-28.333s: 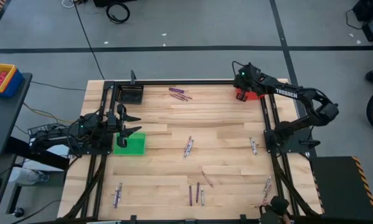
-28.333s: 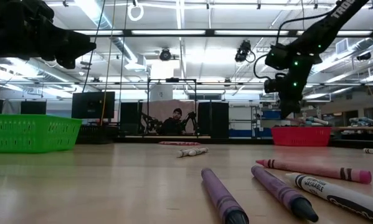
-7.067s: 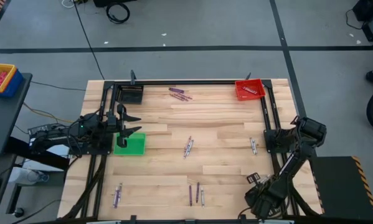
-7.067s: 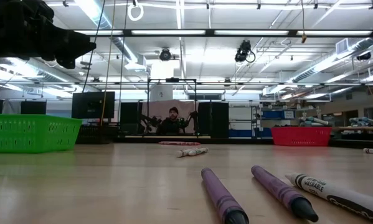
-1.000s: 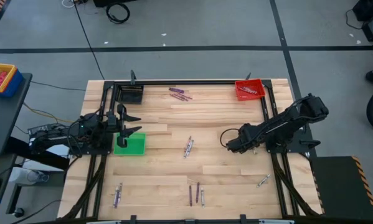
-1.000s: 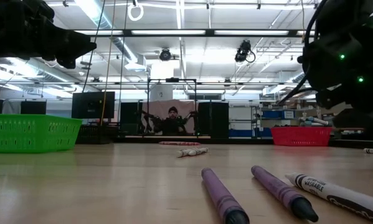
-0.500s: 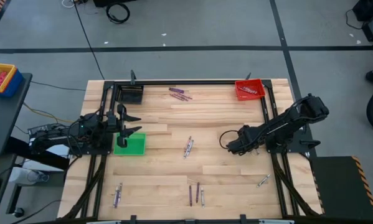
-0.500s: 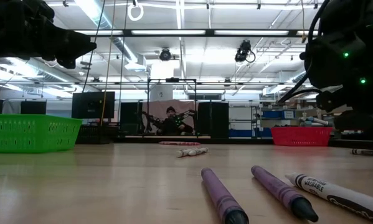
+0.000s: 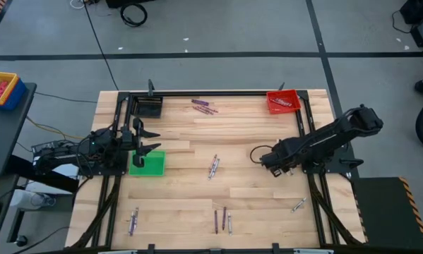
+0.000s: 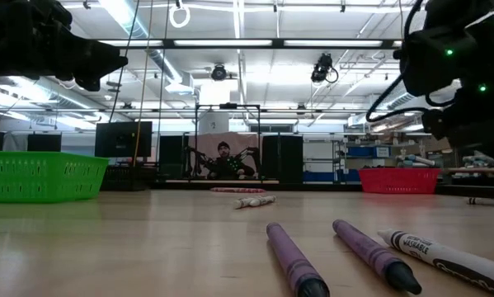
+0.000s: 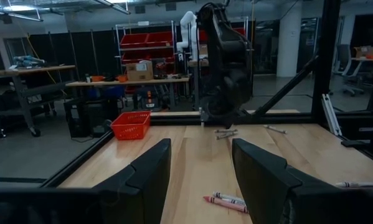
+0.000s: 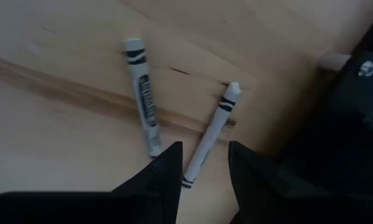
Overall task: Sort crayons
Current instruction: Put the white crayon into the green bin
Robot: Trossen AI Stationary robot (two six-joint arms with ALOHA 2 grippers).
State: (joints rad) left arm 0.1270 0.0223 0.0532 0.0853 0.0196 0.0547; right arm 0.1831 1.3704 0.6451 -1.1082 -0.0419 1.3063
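- Pale wood planks make up the tabletop (image 9: 253, 190), which carries scattered crayons; clock directions here follow the high view.
- The right pincer (image 9: 262, 158) hangs over the tabletop at about 3 o'clock from its centre, its arm reaching in from the 3 o'clock edge.
- In the right wrist view the right pincer (image 12: 202, 163) has its fingers apart with nothing between them, and two white crayons (image 12: 142, 94) lie on the wood just beyond, side by side but not touching.
- The left pincer (image 9: 146, 138) waits at the 9 o'clock side, fingers apart and empty, over the green bin (image 9: 148, 163).
- A red bin (image 9: 282, 101) sits at the 1 o'clock corner with crayons in it; a black bin (image 9: 147, 107) sits at the 11 o'clock corner.
- A small group of purple crayons (image 9: 204, 106) lies near the 12 o'clock edge.
- A pale pair (image 9: 213, 166) rests close to the centre.
- Three crayons (image 9: 222, 219) lie near the 6 o'clock edge, purple ones beside a pale one.
- More crayons (image 9: 133, 221) lie at about 7 o'clock, and a single pale crayon (image 9: 298, 205) at about 5 o'clock.
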